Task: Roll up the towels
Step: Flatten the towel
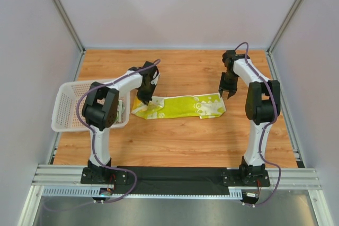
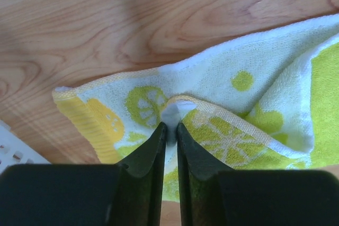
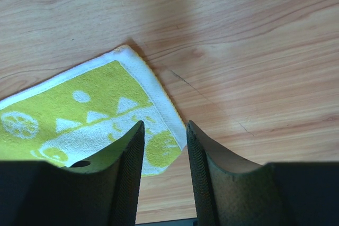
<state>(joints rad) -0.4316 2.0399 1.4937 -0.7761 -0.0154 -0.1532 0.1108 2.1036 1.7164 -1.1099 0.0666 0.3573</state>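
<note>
The lime-yellow towel (image 1: 183, 107) lies stretched left to right across the worktop's middle, laid out for rolling. The left gripper (image 2: 170, 126) pinches a raised fold at its left end, jaws narrow, probably to start the roll. The right gripper (image 3: 164, 126) hovers over the far right corner, jaws apart and empty.

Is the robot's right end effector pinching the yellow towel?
No, the right end effector stands open over the corner of the yellow towel, and nothing is clamped between its fingers.

Pale walls (image 1: 175, 9), wooden table (image 1: 180, 136), aluminium rail (image 1: 58, 175)
</note>
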